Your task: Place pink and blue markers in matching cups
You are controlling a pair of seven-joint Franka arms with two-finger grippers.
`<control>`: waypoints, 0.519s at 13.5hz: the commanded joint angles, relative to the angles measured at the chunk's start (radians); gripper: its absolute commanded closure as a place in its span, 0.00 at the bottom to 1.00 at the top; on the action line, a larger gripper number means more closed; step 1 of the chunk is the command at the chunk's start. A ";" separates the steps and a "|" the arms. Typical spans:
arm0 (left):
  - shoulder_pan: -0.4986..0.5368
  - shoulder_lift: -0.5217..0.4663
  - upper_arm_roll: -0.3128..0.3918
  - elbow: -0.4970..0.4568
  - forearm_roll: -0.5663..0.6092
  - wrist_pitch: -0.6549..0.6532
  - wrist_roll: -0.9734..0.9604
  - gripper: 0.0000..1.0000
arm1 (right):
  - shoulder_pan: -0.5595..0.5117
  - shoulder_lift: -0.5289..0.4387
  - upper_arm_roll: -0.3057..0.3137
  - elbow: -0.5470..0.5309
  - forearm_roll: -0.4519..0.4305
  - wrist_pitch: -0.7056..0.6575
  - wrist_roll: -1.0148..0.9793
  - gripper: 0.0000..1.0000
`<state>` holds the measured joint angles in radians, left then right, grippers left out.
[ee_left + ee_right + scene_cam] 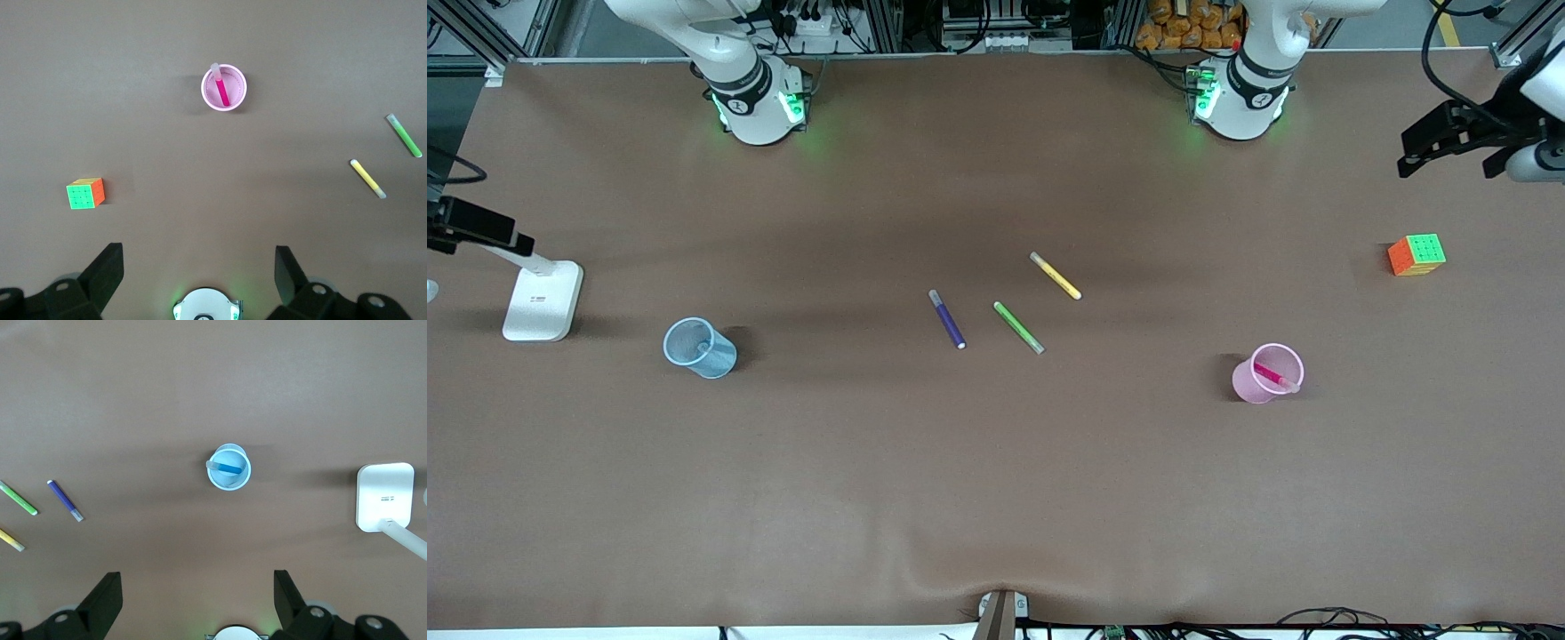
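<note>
No text, brand or number can be read anywhere here. The white stand base (pixel 543 300) toward the right arm's end of the table carries a small dark printed mark on its top (two short lines, too small to make out in either the front view or the right wrist view). Each arm base (pixel 758 105) bears a small round dark emblem on its black band, also illegible. The cube (pixel 1416 254) shows only plain coloured squares.

The blue marker (pixel 227 467) barely shows inside the blue cup (pixel 698 348) from the front.
</note>
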<state>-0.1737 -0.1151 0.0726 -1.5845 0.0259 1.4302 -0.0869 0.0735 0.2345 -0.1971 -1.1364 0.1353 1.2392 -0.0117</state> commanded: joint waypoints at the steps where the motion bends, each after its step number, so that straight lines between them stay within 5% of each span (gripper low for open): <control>1: 0.019 -0.037 -0.030 -0.045 -0.004 0.015 -0.024 0.00 | -0.080 -0.116 0.106 -0.170 -0.037 0.058 0.002 0.00; 7: 0.022 -0.015 -0.028 -0.019 -0.004 0.007 -0.025 0.00 | -0.141 -0.291 0.208 -0.442 -0.111 0.213 0.006 0.00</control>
<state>-0.1642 -0.1181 0.0552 -1.5980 0.0259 1.4303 -0.1027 -0.0253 0.0287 -0.0363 -1.4700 0.0521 1.4094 -0.0103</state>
